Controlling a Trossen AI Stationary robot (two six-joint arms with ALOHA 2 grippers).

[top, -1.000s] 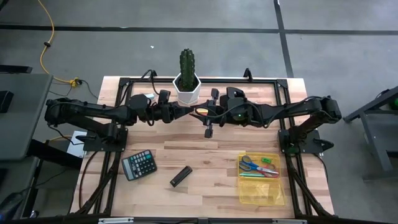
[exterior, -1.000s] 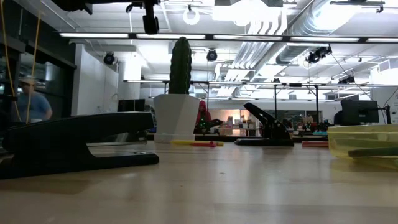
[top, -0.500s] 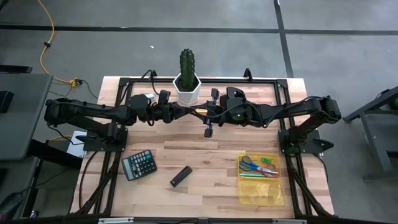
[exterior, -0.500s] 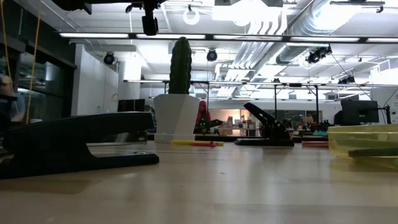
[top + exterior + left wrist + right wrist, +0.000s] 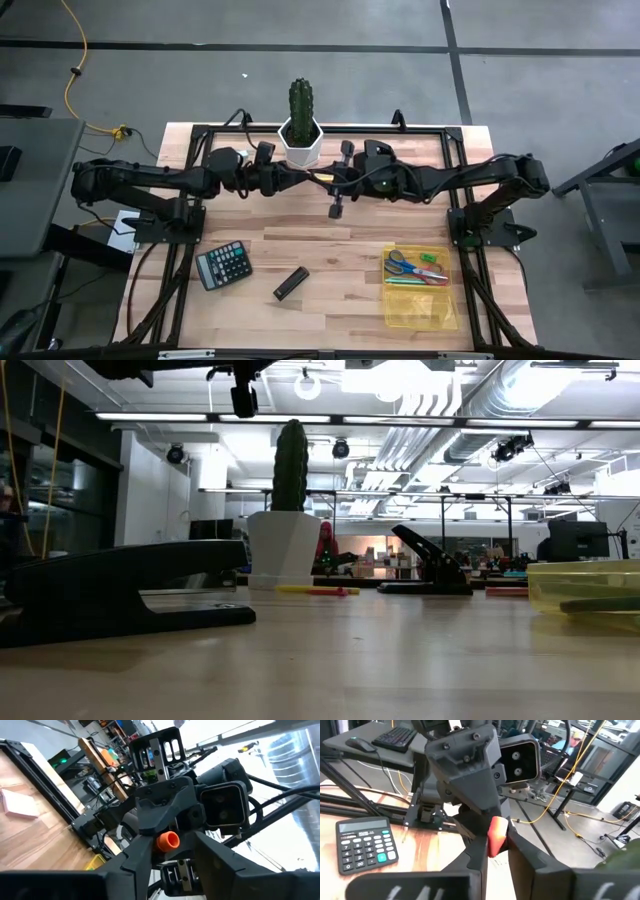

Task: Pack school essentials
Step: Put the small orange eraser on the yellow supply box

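An orange-red marker [image 5: 321, 178] hangs high over the table's far middle, between my two grippers, which meet tip to tip. My right gripper [image 5: 496, 844] comes from the table's right and is shut on it. My left gripper [image 5: 170, 842] comes from the left and stands open, a finger on either side of the marker's round orange end [image 5: 168, 841]. A yellow tray [image 5: 432, 310] at the near right holds blue-handled scissors [image 5: 399, 264], a red piece and a green pen. A yellow and a red pen [image 5: 316, 591] lie on the table by the pot. My right gripper pinches the marker's right end [image 5: 497, 834] between its two fingers, coming in about level from the table's right, the fingers lying roughly along it. The marker is lifted clear and about level. My left gripper: I cannot tell whether a finger [image 5: 142, 852] touches the marker's end.
A cactus in a white pot [image 5: 301, 130] stands at the far middle, just behind the grippers. A black calculator [image 5: 223, 265] and a black stapler [image 5: 291, 283] lie near the front. A pink pad [image 5: 20, 802] lies on the wood. A black hole punch [image 5: 430, 565] stands farther back.
Both arms have kept their place with the marker between them. In the low view a person in the room beyond the table has walked toward the picture's left edge.
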